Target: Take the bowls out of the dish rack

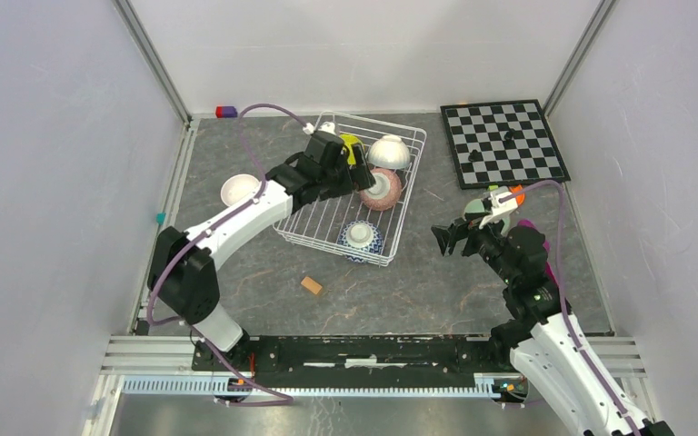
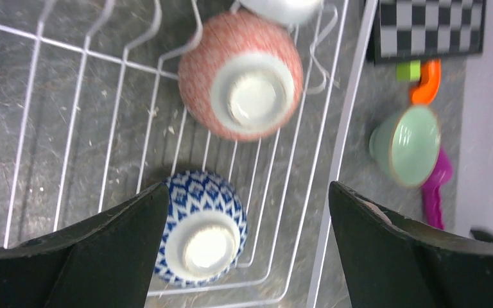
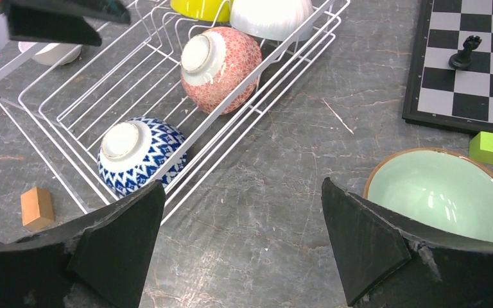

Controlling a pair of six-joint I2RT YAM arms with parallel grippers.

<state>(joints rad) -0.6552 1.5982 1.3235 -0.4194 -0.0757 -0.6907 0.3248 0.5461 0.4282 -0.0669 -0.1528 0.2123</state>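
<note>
Both stand released and empty: left pincer over the dish rack, right pincer off its right side.

Robot lab test cell, not a home or kitchen. Plain white panel walls box in three sides, with metal corner posts at upper left and upper right. Grey stone-look worktop. The left arm and right arm are bolted to an aluminium rail along the bottom edge, with a purple cable looping loose at upper centre. Mismatched staged props: dish rack at centre, chessboard at upper right, wooden block below centre.
</note>
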